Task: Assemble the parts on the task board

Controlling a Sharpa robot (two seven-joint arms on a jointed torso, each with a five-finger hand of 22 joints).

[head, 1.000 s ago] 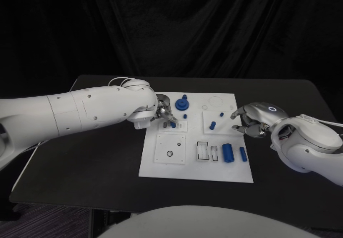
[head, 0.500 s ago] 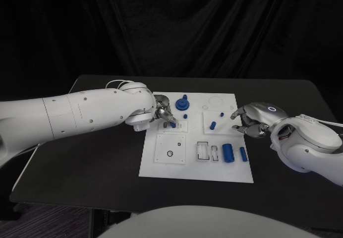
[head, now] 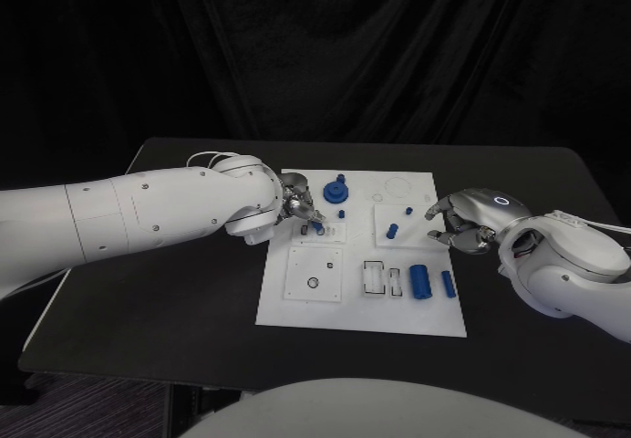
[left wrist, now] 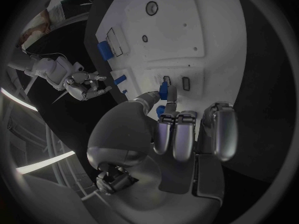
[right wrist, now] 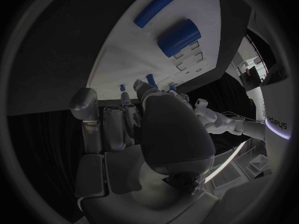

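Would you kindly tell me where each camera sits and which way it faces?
Head view: on the robot's head, looking down at the task board; both arms show.
Left wrist view: behind the left hand, facing the small blue part it pinches.
Right wrist view: behind the right hand, facing the board.
Shared: board, blue cylinder.

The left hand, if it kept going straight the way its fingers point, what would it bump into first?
Probably the white board itself. The left hand holds a small blue peg at its fingertips, aimed at the little slots just ahead. The peg would likely meet a slot first, though depth is hard to judge.
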